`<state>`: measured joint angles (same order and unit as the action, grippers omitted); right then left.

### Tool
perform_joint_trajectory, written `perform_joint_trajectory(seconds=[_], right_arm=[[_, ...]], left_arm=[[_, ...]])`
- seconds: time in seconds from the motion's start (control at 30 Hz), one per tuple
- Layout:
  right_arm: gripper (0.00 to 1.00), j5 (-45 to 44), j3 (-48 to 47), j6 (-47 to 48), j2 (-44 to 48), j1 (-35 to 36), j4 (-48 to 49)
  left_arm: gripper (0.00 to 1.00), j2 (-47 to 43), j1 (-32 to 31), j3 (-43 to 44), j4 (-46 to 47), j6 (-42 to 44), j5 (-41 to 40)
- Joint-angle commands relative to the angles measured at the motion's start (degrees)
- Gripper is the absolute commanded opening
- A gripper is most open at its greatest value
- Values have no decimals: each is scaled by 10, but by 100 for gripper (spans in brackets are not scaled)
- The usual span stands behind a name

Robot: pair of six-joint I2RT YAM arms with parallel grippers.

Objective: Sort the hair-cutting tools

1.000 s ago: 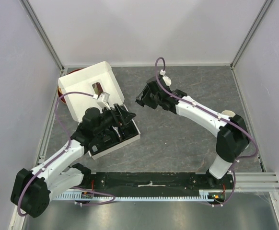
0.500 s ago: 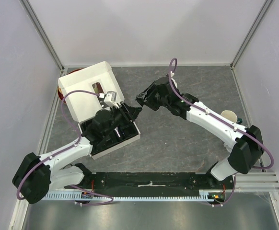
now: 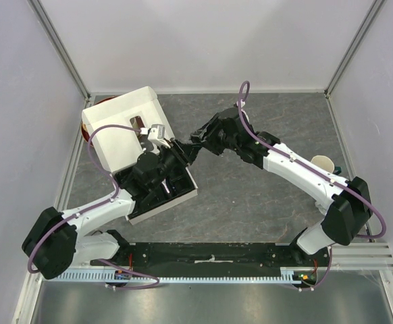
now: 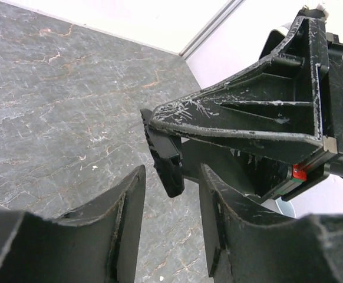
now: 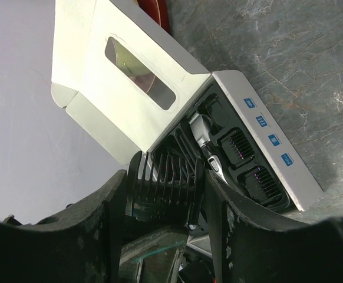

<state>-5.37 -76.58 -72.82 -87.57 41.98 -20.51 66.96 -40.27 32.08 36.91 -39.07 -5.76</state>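
The right gripper (image 3: 196, 140) is clamped on a black comb guard (image 5: 162, 187), whose row of teeth is in plain view, above the table (image 3: 264, 196) just off the box's right-hand edge. The left gripper (image 4: 170, 177) faces it head-on. Its jaws are partly apart on either side of the guard's free end, with a gap showing on both sides. From the left wrist, most of the guard is hidden behind the right gripper. The white cardboard box (image 5: 130, 88) lies open near the table's rear-left corner. Its black tray (image 5: 215, 109) holds the clipper (image 5: 204, 135) and two more comb guards (image 5: 237, 147).
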Motion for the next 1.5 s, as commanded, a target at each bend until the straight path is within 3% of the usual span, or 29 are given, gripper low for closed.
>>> perform_joint_trajectory(seconds=[0.0, 0.07, 0.1, 0.17, 0.2, 0.27, 0.33, 0.43, 0.53, 0.63, 0.93, 1.17, 1.47], right_arm=[[40, 11, -3, -5, 7, -3, 21], [40, 12, -2, -6, 6, -4, 21], [40, 13, -1, -6, 6, -4, 21], [40, 17, -1, -5, 4, -4, 21], [41, 18, -1, -4, 2, -5, 23], [44, 16, 1, 2, 2, -4, 23], [49, 11, 3, 6, 0, -5, 23], [75, 3, 7, 23, -1, -8, 22], [91, -2, 18, 37, 5, -15, 22], [97, -14, 27, 60, 14, -28, 21], [97, -13, 51, 151, 35, -68, 20], [95, 37, 65, 184, 10, -74, 16], [93, 93, 89, 197, -20, -75, 16]], left_arm=[[42, 12, -4, 29, 32, 21, -30], [35, 13, -4, 30, 31, 17, -42], [25, 14, -4, 32, 31, 16, -44], [18, 15, -5, 32, 26, 14, -55], [9, 15, -5, 33, 22, 12, -57], [2, 14, -4, 33, 13, 8, -60], [2, 9, -4, 35, 3, 5, -65], [2, -3, -4, 52, -62, 1, -71], [2, -17, -1, 69, -127, 5, -48], [2, -34, 19, 96, -221, -5, -2], [2, -20, 203, 147, -455, -44, 240], [2, 37, 287, 186, -530, -7, 277], [2, 134, 310, 219, -542, 17, 316]])
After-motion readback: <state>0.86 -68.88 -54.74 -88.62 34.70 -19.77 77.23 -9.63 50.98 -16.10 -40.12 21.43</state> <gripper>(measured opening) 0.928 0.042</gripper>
